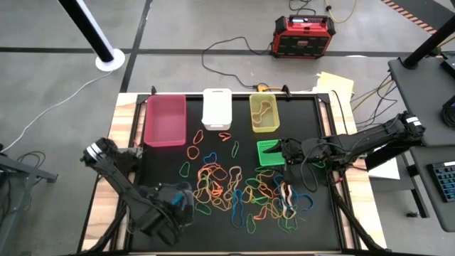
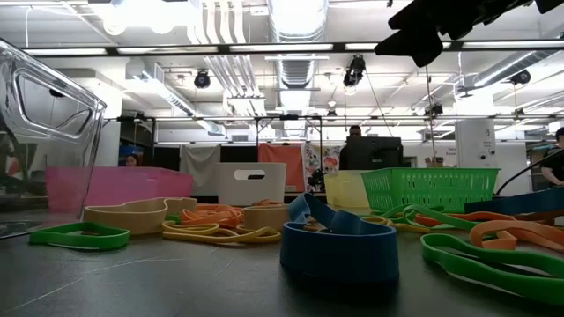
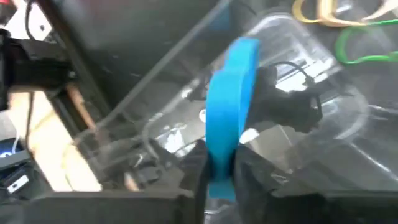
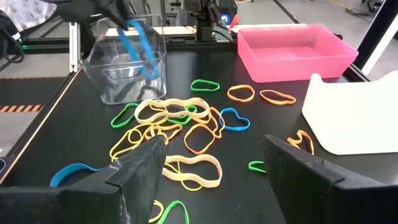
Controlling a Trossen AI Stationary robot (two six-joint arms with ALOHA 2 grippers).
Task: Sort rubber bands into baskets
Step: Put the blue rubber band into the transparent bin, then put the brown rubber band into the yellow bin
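Note:
My left gripper (image 1: 169, 208) stands over the clear basket (image 4: 127, 68) at the table's near left, shut on a blue rubber band (image 4: 138, 45) that hangs down into the basket's mouth. Many rubber bands (image 1: 242, 192) in orange, yellow, green, blue and red lie spread over the black mat. The pink basket (image 1: 165, 119), white basket (image 1: 217, 108) and yellow-green basket (image 1: 264, 114) stand along the far edge. My right gripper (image 4: 214, 158) hangs open and holds nothing, by the green mesh basket (image 1: 269, 153). My left gripper pinches one end of the blue band's loop (image 3: 219, 171) between its two fingers. The fingers come from above, pointing steeply down. The band hangs below them, clear of the mat, its lower part (image 4: 149, 65) inside the clear basket's walls.
A red-and-black box (image 1: 304, 35) and cables lie on the floor beyond the table. The mat's raised black frame (image 1: 334, 128) borders the working area. Bare mat shows at the near left and near right of the pile.

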